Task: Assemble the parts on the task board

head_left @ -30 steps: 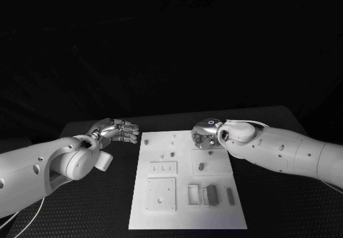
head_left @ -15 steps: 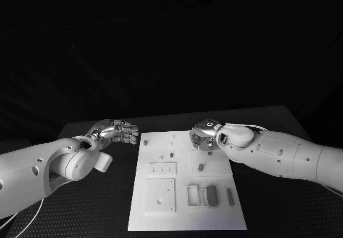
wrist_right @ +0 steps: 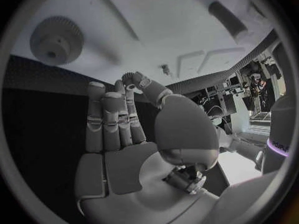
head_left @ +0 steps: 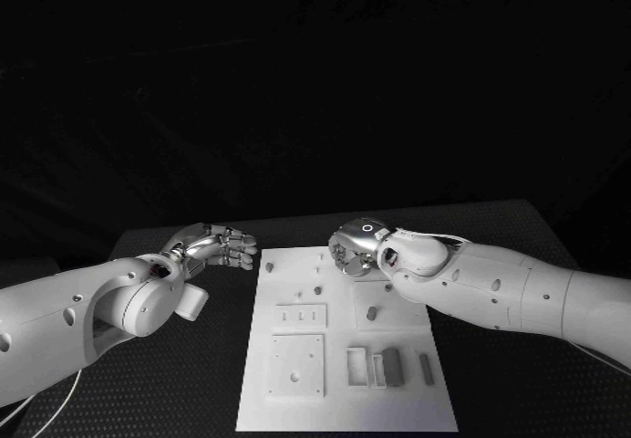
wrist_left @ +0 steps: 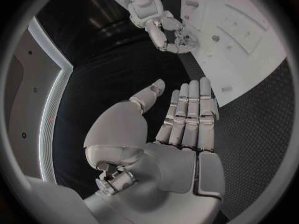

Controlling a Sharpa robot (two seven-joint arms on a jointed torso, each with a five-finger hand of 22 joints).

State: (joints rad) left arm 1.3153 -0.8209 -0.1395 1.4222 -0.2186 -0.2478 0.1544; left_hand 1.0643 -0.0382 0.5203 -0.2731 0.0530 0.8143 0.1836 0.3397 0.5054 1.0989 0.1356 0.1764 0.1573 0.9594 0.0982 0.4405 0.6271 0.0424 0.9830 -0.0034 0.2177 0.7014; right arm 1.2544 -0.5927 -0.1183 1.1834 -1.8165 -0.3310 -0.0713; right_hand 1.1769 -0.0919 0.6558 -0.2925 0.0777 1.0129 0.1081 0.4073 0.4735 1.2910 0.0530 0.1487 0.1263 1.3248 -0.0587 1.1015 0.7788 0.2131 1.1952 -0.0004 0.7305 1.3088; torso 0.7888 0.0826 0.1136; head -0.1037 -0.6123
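Your right hand (head_left: 353, 252) hangs over the task board's (head_left: 345, 401) far edge, fingers curled to the thumb; a small gear (wrist_right: 57, 39) is pinched between its thumb and fingertip. Your left hand (head_left: 211, 245) waits flat and empty off the board's far left corner. The gear looks light and rigid: keep pinching its toothed rim. Oblong parts (head_left: 389, 365) sit in recesses near the near edge.

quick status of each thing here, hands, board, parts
left hand: open, empty, beside the board's left edge
right hand: over the board's far end, fingers closed, holding the gear
task board: flat on the black table
gear: held in the right hand's fingertips
dark block: lying on the board's near part, untouched
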